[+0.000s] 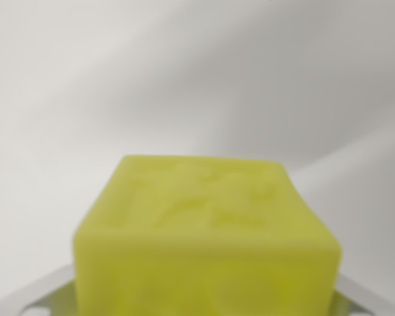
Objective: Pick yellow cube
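The yellow cube (pixel 204 230) filled the near centre of the blurred wrist view, against a pale worktop (pixel 118 85). Metal claw (pixel 204 306) parts flanked it low on both sides; whether they clamped it, I could not tell. Best to confirm a square, centred hold before lifting straight.

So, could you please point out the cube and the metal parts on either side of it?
cube (pixel 207 197), wrist view, on its embossed top face.
left metal part (pixel 33 297), wrist view, on the plate at the bottom left corner.
right metal part (pixel 368 299), wrist view, on the strip at the bottom right.
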Controlling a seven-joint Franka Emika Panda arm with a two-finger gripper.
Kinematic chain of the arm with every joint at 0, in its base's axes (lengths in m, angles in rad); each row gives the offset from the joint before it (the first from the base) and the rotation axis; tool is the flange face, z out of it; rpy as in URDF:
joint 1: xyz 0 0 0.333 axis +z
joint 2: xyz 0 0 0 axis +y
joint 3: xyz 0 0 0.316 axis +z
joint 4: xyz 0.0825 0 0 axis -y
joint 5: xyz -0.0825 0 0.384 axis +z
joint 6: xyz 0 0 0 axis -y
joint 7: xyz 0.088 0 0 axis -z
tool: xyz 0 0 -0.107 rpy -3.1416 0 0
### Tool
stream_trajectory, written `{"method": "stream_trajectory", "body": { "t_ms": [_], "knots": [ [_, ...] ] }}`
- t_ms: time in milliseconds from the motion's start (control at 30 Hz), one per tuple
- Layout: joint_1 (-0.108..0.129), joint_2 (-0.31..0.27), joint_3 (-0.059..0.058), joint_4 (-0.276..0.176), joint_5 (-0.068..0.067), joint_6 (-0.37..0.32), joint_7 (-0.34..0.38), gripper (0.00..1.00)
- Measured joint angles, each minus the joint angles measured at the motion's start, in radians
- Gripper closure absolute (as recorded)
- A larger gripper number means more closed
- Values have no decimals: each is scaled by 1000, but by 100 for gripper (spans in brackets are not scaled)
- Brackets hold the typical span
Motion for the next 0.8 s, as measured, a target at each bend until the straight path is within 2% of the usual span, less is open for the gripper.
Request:
{"method": "stream_trajectory", "body": {
  "t_ms": [800],
  "knots": [
    [-4, -165, 0, 0, -22, -165, 16, 100]
  ]
}}
